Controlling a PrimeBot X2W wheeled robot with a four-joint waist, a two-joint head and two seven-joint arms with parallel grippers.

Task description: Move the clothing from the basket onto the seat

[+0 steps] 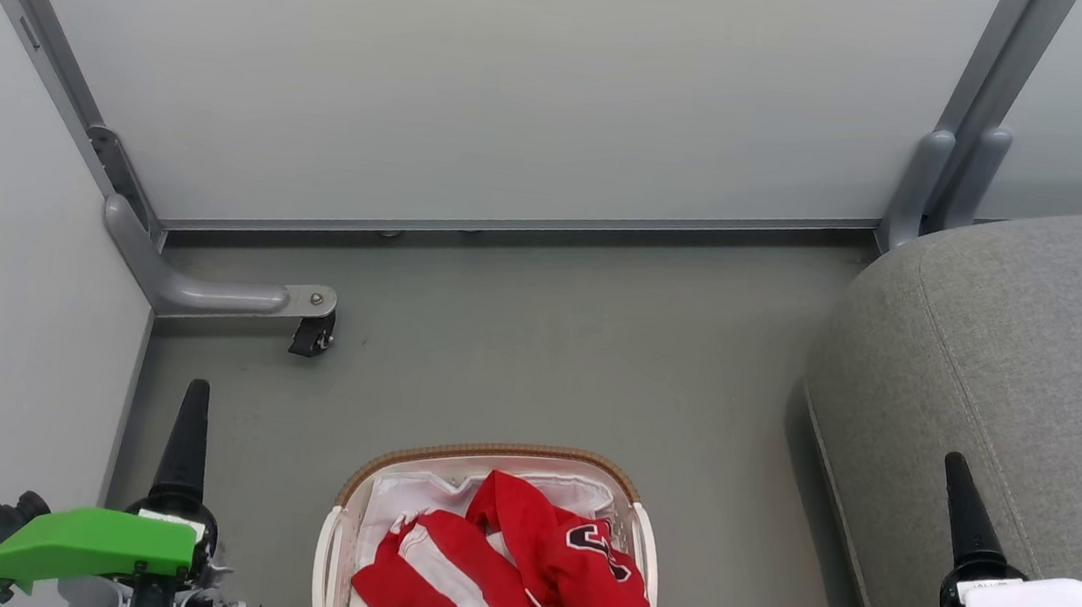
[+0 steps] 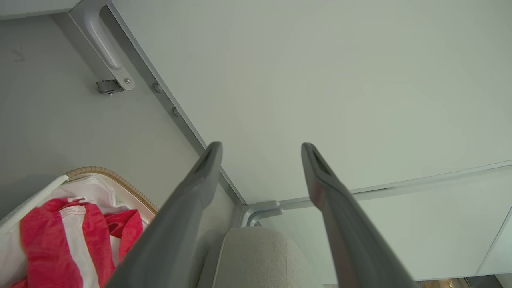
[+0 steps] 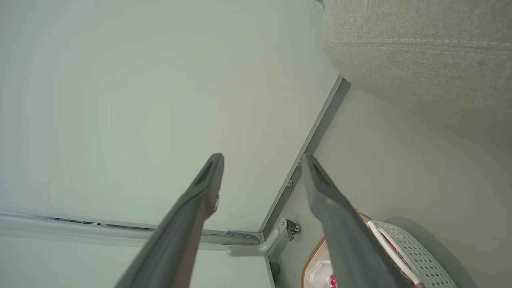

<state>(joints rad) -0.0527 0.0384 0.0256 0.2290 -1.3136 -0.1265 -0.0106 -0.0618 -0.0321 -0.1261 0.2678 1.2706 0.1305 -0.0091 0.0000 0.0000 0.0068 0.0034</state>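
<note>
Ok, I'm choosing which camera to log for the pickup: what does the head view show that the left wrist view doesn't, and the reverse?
Head view adds: the right hand, the navy lettering on the clothing, and both handles of the basket. Left wrist view adds: the left hand's fingers plainly apart. Shared: the red-and-white clothing lying in the basket, its woven rim, the grey floor, the seat and the partition's caster foot.
</note>
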